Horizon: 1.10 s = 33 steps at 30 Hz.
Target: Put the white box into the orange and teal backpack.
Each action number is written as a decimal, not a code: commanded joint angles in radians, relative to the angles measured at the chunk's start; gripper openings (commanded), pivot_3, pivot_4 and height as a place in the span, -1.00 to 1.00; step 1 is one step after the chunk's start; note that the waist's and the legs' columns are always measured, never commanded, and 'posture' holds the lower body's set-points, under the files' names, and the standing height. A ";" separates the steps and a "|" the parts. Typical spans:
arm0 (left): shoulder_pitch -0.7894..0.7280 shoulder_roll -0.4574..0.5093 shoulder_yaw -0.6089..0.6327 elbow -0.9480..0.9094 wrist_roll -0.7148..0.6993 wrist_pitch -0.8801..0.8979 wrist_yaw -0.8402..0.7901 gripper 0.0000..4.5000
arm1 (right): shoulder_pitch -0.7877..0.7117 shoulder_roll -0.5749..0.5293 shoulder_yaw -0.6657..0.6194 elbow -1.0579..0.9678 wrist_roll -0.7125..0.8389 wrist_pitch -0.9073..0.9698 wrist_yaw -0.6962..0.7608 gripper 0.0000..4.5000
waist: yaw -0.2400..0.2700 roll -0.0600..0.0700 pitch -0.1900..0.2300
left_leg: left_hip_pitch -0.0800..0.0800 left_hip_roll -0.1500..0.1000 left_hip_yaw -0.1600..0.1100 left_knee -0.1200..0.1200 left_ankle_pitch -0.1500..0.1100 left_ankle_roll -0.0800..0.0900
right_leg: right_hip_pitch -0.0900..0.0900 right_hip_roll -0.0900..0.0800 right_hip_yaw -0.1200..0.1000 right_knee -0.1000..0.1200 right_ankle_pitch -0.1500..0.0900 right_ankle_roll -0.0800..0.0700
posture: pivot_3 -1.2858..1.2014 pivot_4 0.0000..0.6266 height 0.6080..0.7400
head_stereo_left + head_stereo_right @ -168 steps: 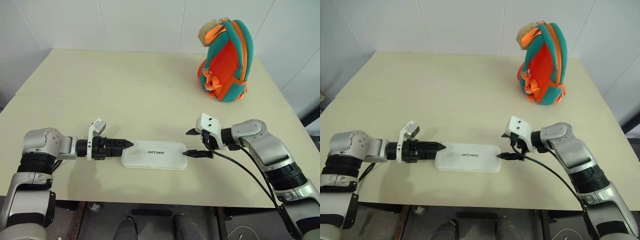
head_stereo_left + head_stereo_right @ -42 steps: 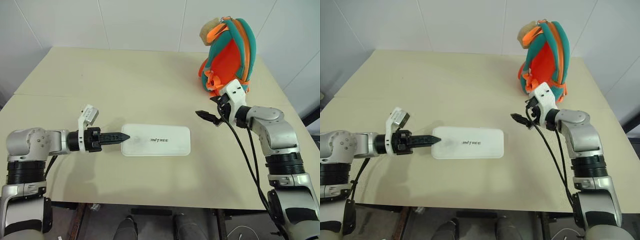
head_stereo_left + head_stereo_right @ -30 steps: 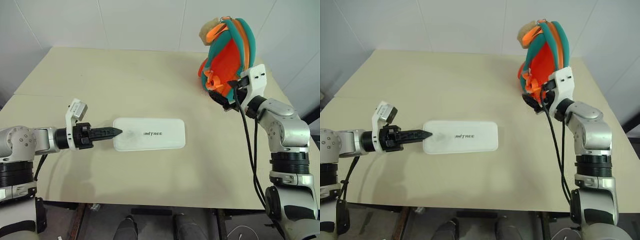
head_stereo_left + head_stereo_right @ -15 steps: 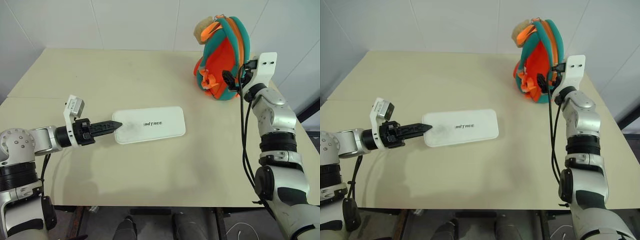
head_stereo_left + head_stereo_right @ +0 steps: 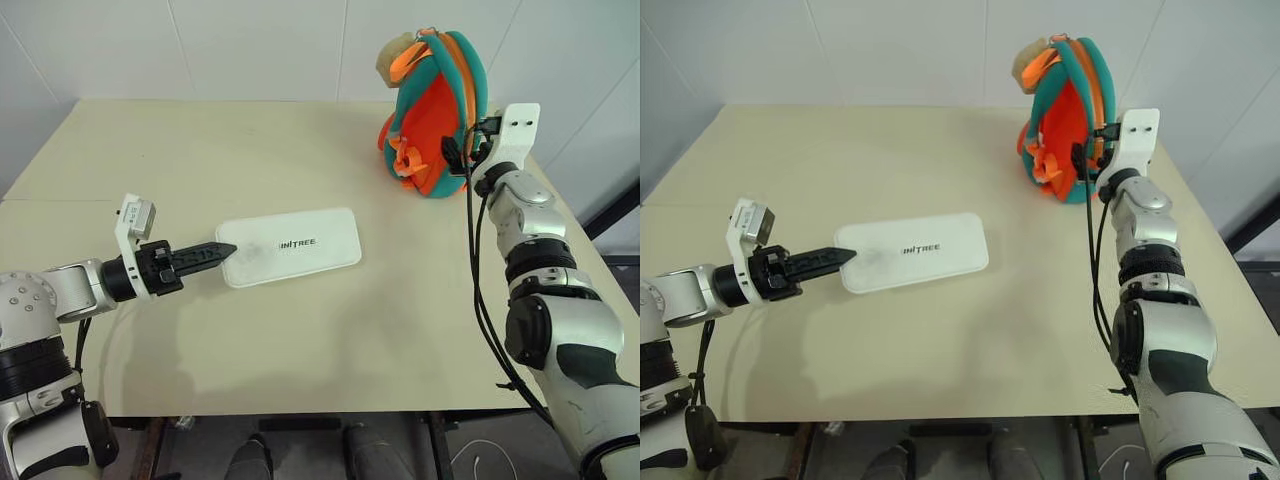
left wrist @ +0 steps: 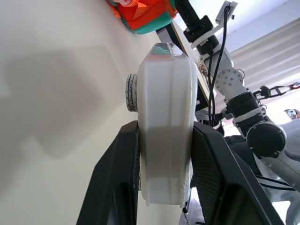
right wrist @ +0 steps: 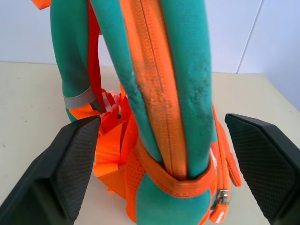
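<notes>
Gripping the smooth rounded white box: left tool.

The white box carries small dark lettering on its top face, reading "UNITREE", printed near the middle of the lid. No other text, label or number can be read, on the orange and teal backpack or elsewhere.

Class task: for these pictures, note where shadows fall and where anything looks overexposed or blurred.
Left eye view: soft shadows on the table beneath the left arm and the white box. Left wrist view: a shadow patch on the tabletop, bright washed-out background. Right wrist view: the orange and teal backpack is sharp.
</notes>
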 commanded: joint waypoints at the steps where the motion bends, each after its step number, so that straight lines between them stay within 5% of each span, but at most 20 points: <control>1: 0.002 -0.003 0.041 -0.042 -0.045 -0.005 0.009 -0.46 | -0.052 0.005 0.002 0.027 -0.011 -0.042 -0.015 0.46 | -0.006 0.000 0.000 | 0.000 0.000 0.000 0.000 0.000 0.000 | 0.000 0.000 0.000 0.000 0.000 0.000 | 0.03 -0.52 1.00; 11: 0.018 -0.013 0.057 -0.051 -0.072 -0.014 0.045 -0.46 | -0.068 0.004 -0.017 -0.029 0.036 -0.017 0.085 -1.00 | -0.016 0.000 0.000 | 0.000 0.000 0.000 0.000 0.001 -0.001 | 0.000 0.000 0.000 0.001 0.000 0.000 | 0.03 -0.52 1.00; 19: 0.007 -0.003 0.043 -0.027 -0.076 -0.017 0.040 -0.46 | 0.036 -0.026 -0.031 -0.297 0.128 0.129 0.232 -1.00 | -0.012 0.000 0.000 | 0.000 0.000 0.000 -0.001 0.001 -0.003 | 0.000 0.000 0.000 0.000 0.000 0.000 | 0.03 -0.52 1.00; 27: -0.015 0.044 0.002 0.038 -0.069 -0.021 -0.005 -0.46 | 0.369 -0.111 -0.027 -0.935 0.269 0.509 0.299 -1.00 | 0.007 0.001 0.001 | -0.001 0.000 -0.001 -0.001 0.001 -0.002 | 0.000 0.000 -0.001 0.000 -0.001 0.000 | 0.03 -0.52 1.00; 33: -0.060 0.077 -0.057 0.124 -0.041 -0.077 -0.043 -0.46 | 0.519 -0.157 -0.056 -1.197 0.388 0.683 0.320 -1.00 | 0.017 0.002 0.001 | 0.000 0.000 -0.001 0.001 0.000 0.000 | -0.001 0.000 0.000 0.003 -0.001 0.000 | 0.03 -0.52 1.00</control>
